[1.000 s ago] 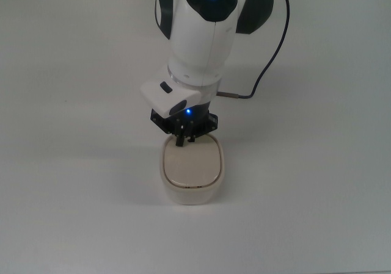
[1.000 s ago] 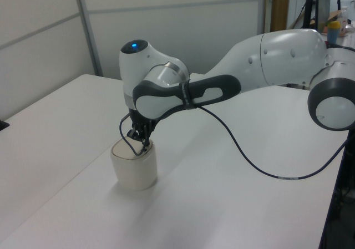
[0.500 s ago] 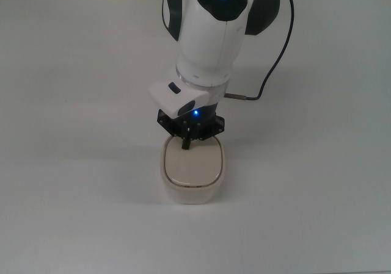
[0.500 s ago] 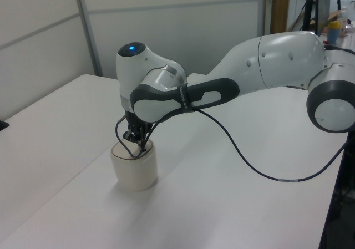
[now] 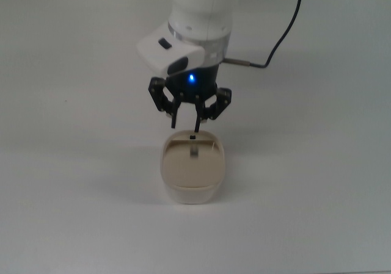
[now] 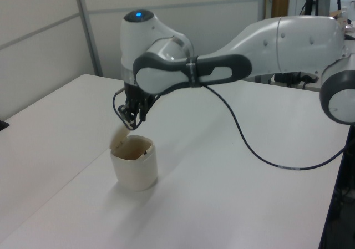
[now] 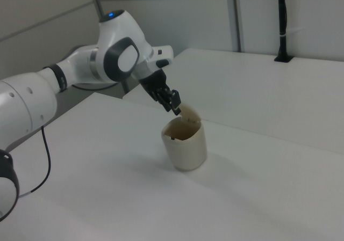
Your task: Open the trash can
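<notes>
Two fingers of my pincer (image 5: 184, 125) hang apart with nothing between them, just above the far rim of the trash can (image 5: 192, 171) as the top view shows it, and clear of it; the left view puts my pincer (image 6: 131, 112) straight above the can (image 6: 133, 163), not touching. The can stands upright on the white table (image 5: 317, 182), near the middle of the top view and directly below my wrist. Its mouth is uncovered: in the right view I look down into a brownish hollow inside the trash can (image 7: 185, 140), and a pale flap, which I take to be the lid (image 7: 188, 110), stands tilted up at the rim beside my pincer (image 7: 173, 104). I judge the opening as good as done; all that seems left is to draw my arm away without knocking the lid shut.
</notes>
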Robot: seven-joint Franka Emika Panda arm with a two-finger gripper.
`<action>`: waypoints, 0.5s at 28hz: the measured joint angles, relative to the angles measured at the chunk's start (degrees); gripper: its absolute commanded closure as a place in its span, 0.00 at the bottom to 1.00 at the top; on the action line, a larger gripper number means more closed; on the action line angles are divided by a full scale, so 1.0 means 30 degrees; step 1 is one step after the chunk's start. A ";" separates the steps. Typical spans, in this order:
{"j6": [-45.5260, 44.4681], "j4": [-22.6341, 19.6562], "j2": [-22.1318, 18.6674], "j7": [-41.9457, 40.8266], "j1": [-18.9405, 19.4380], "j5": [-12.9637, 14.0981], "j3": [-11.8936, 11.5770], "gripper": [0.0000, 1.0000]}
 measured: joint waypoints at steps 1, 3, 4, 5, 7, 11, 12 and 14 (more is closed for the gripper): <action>-0.0227 -0.0001 -0.0164 0.0001 -0.0013 0.0001 -0.0008 0.00; -0.0780 0.0000 -0.0505 0.0003 -0.0032 0.0001 -0.0031 0.00; -0.1084 0.0001 -0.0675 0.0004 -0.0040 0.0001 -0.0041 0.00; -0.1529 0.0002 -0.0936 0.0004 -0.0054 0.0001 -0.0056 0.00; -0.2143 0.0007 -0.1295 0.0004 -0.0087 0.0001 -0.0081 0.00; -0.3672 0.0010 -0.2239 -0.0026 -0.0363 0.0001 -0.0118 0.00; -0.3974 0.0009 -0.2450 -0.0079 -0.0458 0.0001 -0.0118 0.00; -0.4798 0.0009 -0.2887 -0.0584 -0.0686 0.0001 -0.0121 0.00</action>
